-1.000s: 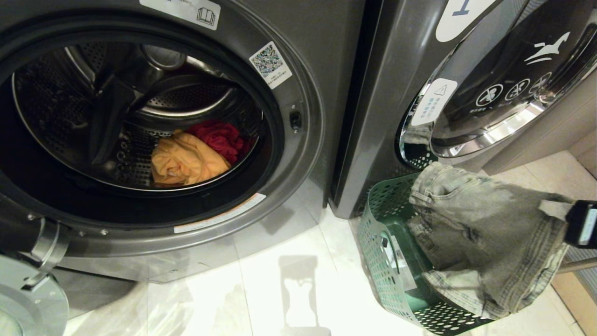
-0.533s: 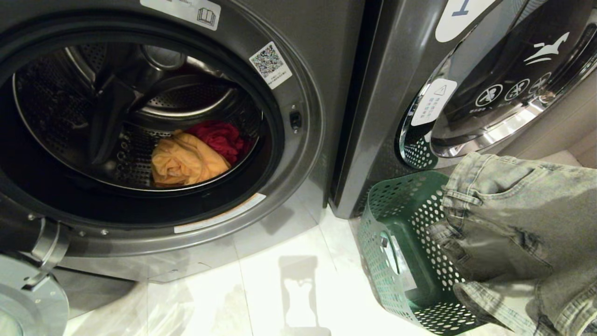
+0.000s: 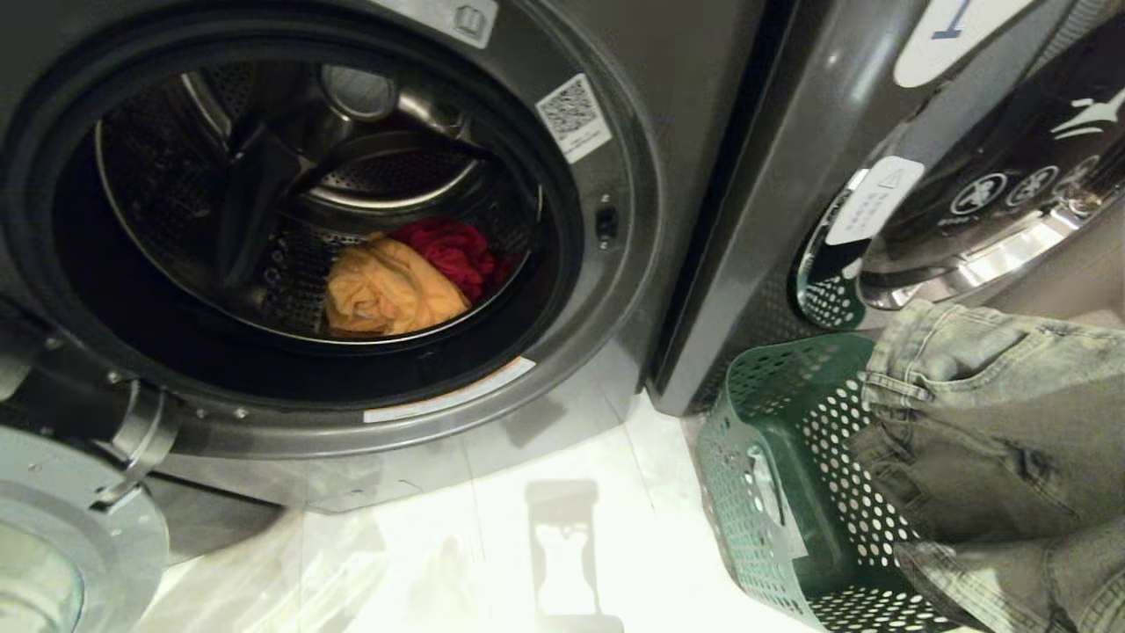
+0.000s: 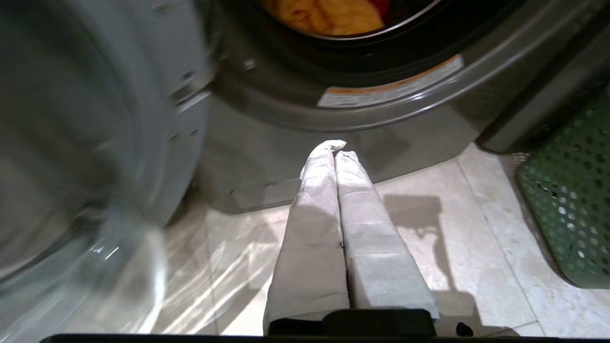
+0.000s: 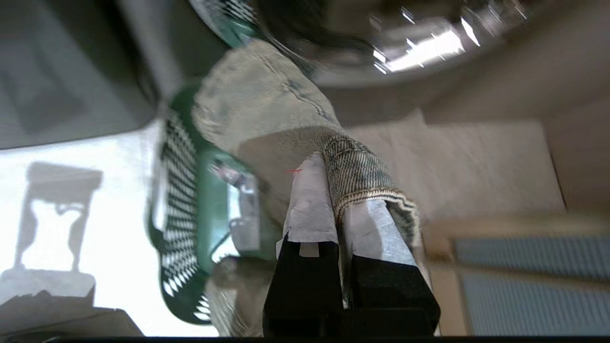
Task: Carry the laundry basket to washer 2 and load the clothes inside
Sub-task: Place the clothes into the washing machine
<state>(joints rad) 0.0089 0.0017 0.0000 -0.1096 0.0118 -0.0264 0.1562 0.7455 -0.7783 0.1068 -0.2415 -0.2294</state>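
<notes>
Denim piece lifted over laundry basket, gripped by your right tool.
Yellow garment & red garment lie in the open drum of the washer; basket sits on floor w/ washer "1" behind; left tool clenched, empty, low nr the open door.

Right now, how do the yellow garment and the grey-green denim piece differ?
The bright yellow soft garment lies crumpled inside the drum; the grey-green denim piece hangs over the green basket. The yellow garment lies free; the denim is pinched by the right end effector. Both are soft fabric.
</notes>
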